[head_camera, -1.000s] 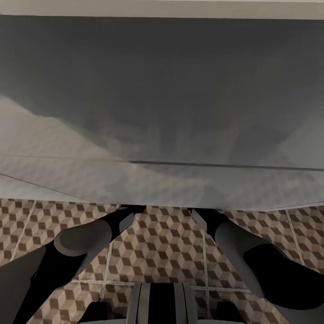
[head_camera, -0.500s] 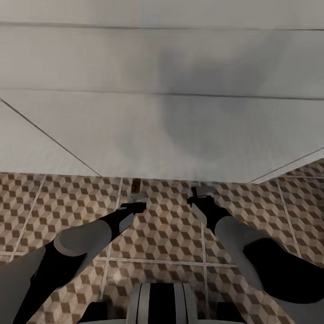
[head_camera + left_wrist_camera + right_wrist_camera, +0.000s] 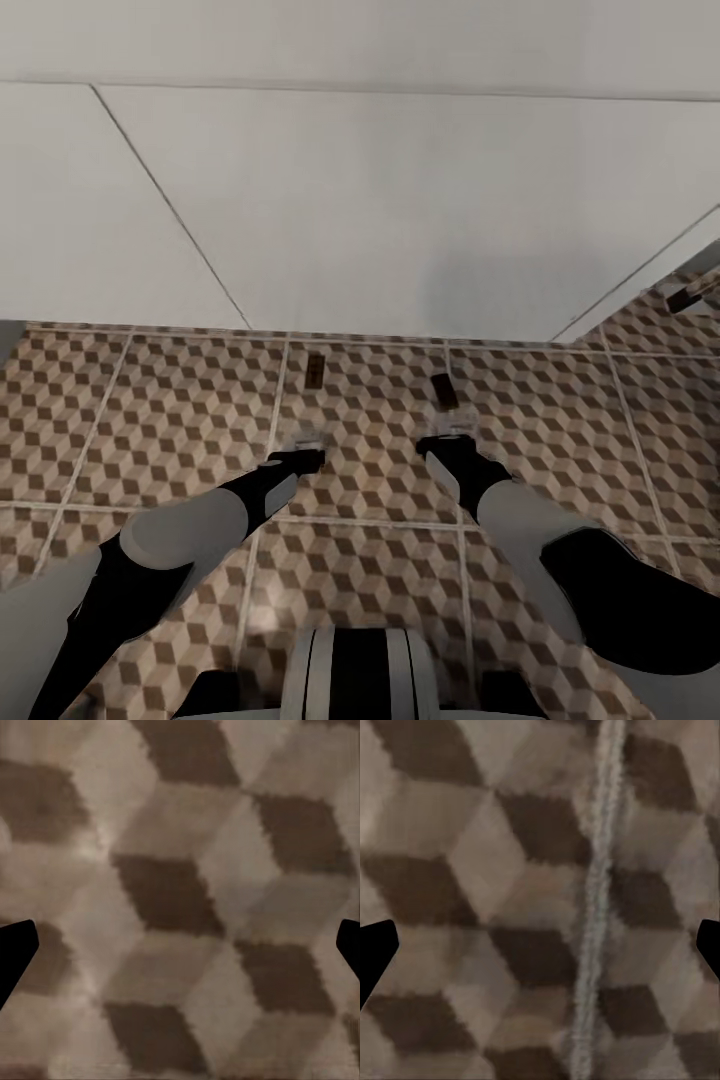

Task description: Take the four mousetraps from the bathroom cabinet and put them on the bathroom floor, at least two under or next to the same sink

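So far, two mousetraps lie on the bathroom floor (image 3: pixel 150 400) in the head view: one mousetrap (image 3: pixel 315 369) left of centre, and a second mousetrap (image 3: pixel 443 391) right of centre, both just in front of the wide white surface (image 3: pixel 400 220) that fills the upper half of the frame. That surface is probably the sink vanity seen from above, though no basin or tap shows to confirm it. If so, the two traps would meet the beside-the-sink condition, and my judgement is that the task is about half done, with two traps left to fetch from the cabinet. A small brown thing at the right edge (image 3: pixel 690 296) is too unclear to name.

The left gripper (image 3: pixel 308 441) hovers low, below the first trap in the frame and apart from it. In the left wrist view its dark fingertips (image 3: pixel 16 954) sit at the two side edges, spread wide, with nothing between them but cube-patterned tile. The right gripper (image 3: pixel 453 433) is just below the second trap; its fingertips (image 3: pixel 375 956) are likewise wide apart over bare tile and a pale grout line (image 3: pixel 596 900). Both claws are empty.
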Controlling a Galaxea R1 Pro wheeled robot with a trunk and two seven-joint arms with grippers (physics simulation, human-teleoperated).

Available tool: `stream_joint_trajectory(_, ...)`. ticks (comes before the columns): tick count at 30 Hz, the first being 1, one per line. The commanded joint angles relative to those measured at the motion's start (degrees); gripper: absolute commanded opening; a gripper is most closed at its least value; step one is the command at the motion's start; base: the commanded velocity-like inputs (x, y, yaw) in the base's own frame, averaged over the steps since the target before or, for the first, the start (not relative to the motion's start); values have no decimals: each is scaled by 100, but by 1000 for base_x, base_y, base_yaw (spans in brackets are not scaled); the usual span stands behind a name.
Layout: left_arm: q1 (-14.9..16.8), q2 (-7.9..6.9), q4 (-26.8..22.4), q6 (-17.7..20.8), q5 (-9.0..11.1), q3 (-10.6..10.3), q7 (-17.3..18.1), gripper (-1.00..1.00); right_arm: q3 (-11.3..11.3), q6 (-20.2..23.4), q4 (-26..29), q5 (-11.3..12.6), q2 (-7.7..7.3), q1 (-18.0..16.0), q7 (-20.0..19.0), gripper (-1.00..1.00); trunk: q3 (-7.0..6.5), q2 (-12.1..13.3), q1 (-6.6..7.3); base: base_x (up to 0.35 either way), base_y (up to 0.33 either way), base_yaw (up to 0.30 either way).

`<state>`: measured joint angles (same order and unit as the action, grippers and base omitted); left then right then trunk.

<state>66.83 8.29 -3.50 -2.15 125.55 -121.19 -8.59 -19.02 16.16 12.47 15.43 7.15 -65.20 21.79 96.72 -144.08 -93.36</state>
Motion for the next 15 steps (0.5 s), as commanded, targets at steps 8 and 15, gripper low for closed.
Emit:
stream_joint_trajectory(8, 6, -3, -19, -23, 40, -45, -38, 100, -49, 36, 10, 48, -3, -1, 35, 100, 3, -1, 4, -329, 93, 0)
stream_joint_trajectory(15, 6, -3, -19, -23, 40, -40, -38, 100, -49, 36, 10, 48, -3, -1, 35, 100, 3, -1, 4, -161, 51, 0)
